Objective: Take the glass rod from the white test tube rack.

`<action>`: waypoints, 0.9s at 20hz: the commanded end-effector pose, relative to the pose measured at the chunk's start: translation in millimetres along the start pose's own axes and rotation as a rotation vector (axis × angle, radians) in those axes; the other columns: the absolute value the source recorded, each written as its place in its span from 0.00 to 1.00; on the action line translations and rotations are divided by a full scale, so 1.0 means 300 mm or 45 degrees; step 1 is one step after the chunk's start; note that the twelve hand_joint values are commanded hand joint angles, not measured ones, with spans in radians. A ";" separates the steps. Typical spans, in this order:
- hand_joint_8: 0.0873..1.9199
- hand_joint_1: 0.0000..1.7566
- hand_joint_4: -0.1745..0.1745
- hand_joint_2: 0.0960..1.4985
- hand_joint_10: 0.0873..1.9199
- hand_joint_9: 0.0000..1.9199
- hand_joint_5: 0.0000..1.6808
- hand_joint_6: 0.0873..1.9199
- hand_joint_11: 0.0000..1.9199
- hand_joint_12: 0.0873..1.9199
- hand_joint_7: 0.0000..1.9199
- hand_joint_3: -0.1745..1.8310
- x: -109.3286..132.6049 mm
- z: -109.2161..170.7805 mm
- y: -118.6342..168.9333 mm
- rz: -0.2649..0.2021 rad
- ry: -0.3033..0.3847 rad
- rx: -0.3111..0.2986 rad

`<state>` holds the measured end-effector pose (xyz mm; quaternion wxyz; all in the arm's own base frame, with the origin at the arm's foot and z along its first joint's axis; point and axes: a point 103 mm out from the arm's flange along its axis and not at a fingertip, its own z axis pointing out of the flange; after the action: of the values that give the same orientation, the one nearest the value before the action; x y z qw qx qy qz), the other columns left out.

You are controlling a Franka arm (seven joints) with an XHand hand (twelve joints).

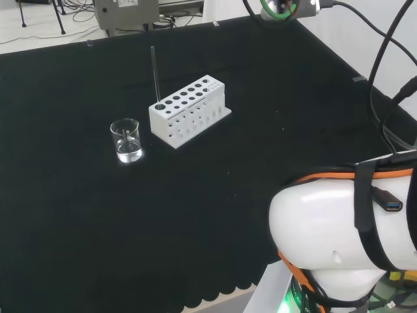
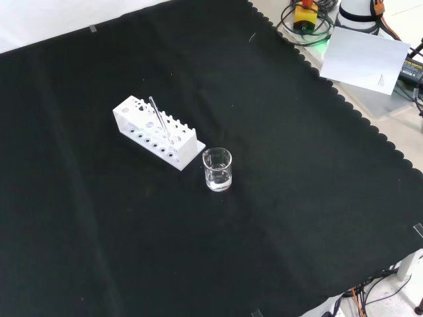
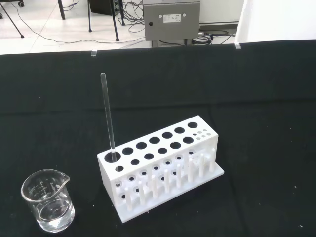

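A thin clear glass rod (image 1: 155, 73) (image 2: 160, 123) (image 3: 107, 115) stands nearly upright in an end hole of the white test tube rack (image 1: 189, 109) (image 2: 156, 131) (image 3: 162, 166). The rack sits on the black cloth near the middle of the bench. In the head view the rod is at the rack's left end, the end nearest the beaker. Nothing touches the rod or the rack.
A small clear glass beaker (image 1: 126, 140) (image 2: 217, 169) (image 3: 48, 200) stands close to the rack, left of it in the head view. The arm's white link (image 1: 345, 222) fills the head view's lower right. A grey box (image 3: 171, 19) and cables lie beyond the bench's far edge.
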<state>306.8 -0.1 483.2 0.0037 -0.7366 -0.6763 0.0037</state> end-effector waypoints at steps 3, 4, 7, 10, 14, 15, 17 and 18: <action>0.25 0.29 0.08 0.54 0.43 0.00 0.00 0.00 0.00 0.71 0.00 0.30 0.005 0.010 0.010 -0.005 -0.022 -0.008; 0.25 0.29 0.08 0.55 0.43 0.00 0.00 0.00 0.00 0.71 0.00 0.29 0.004 0.010 0.011 -0.006 -0.020 -0.010; 0.25 0.29 0.08 0.56 0.43 0.00 0.00 0.00 0.00 0.71 0.00 0.28 0.004 0.010 0.013 -0.006 -0.013 -0.013; 0.25 0.29 0.08 0.56 0.43 0.00 0.00 0.00 0.00 0.71 0.00 0.28 0.005 0.011 0.014 -0.006 -0.008 -0.011; 0.27 0.29 0.09 0.58 0.45 0.00 0.01 0.00 0.00 0.72 0.00 0.27 0.023 0.034 0.038 -0.029 0.006 0.001; 0.28 0.29 0.09 0.58 0.45 0.01 0.01 0.00 0.00 0.72 0.00 0.27 0.033 0.042 0.049 -0.041 0.001 -0.004; 0.30 0.28 0.09 0.59 0.45 0.01 0.01 0.00 0.00 0.73 0.00 0.26 0.054 0.058 0.074 -0.070 0.002 -0.005; 0.31 0.28 0.08 0.59 0.45 0.02 0.02 0.00 0.00 0.74 0.00 0.26 0.065 0.067 0.089 -0.087 0.003 0.001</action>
<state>319.9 5.8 472.7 0.0027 -0.7286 -0.6849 0.0038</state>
